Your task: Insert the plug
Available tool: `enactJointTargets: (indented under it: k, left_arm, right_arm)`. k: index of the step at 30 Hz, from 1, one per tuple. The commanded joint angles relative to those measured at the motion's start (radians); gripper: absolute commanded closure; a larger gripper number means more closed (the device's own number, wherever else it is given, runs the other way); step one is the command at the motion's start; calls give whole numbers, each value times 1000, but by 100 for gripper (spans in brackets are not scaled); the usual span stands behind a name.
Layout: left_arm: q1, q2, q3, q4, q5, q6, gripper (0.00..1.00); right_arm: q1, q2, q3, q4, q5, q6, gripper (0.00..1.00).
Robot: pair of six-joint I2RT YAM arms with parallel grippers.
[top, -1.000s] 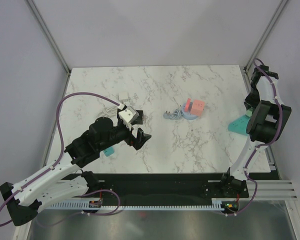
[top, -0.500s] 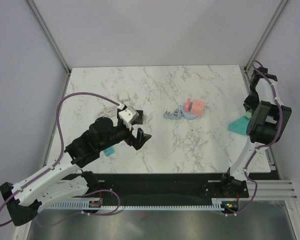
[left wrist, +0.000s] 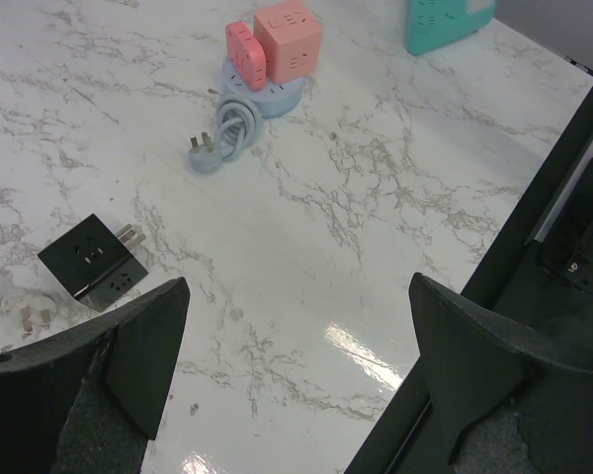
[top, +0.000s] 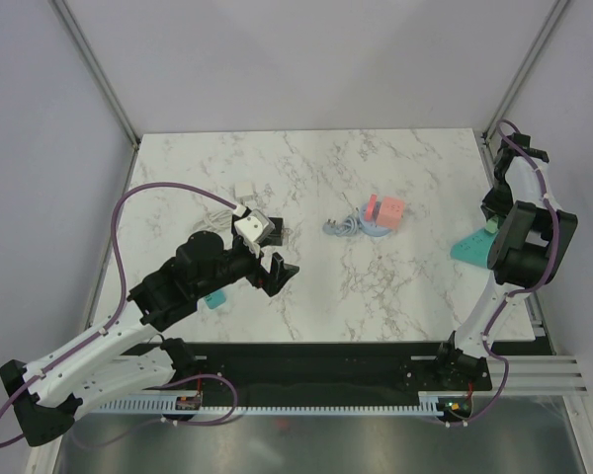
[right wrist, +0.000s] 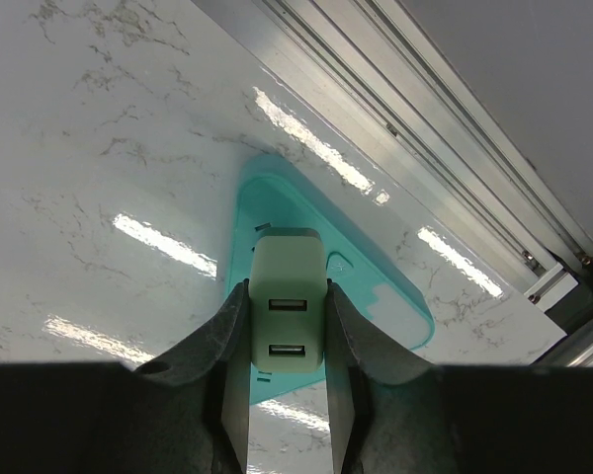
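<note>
My right gripper point(right wrist: 287, 296), jaws partway closed on the pale green plastic two-port USB plug point(right wrist: 288, 302), holds it square over the teal triangular plastic power strip point(right wrist: 376, 296) at the right edge of the white marble table point(top: 376, 178), seemingly to line up its prongs, while my left gripper point(left wrist: 296, 286) hangs wide open, empty.

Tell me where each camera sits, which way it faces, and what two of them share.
Top external: above, behind the bases, looking down at the marble table; left gripper and right gripper show.
Left wrist: looks across the table at the pink cube between its open fingers.
Right wrist: looks down on the teal plate, its fingers clamping a pale charger.
Shared: top and left wrist both see pink cube and teal plate.
</note>
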Motion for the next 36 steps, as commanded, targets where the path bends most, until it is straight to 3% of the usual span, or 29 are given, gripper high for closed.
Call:
enactJointTargets:
  k: [1,29,36]
  left_arm:
    - [-5,-4,8,13,-10,37,0]
    - [-5,-10,3,13,-7,37,0]
    - [-5,-10,5,15,-7,37,0]
  right_arm:
    - [-4,-48,16,5,28,0,100]
    - [-35,-31,-142,62,4,33,100]
    - [-37,-16,-255,119,-12,46,100]
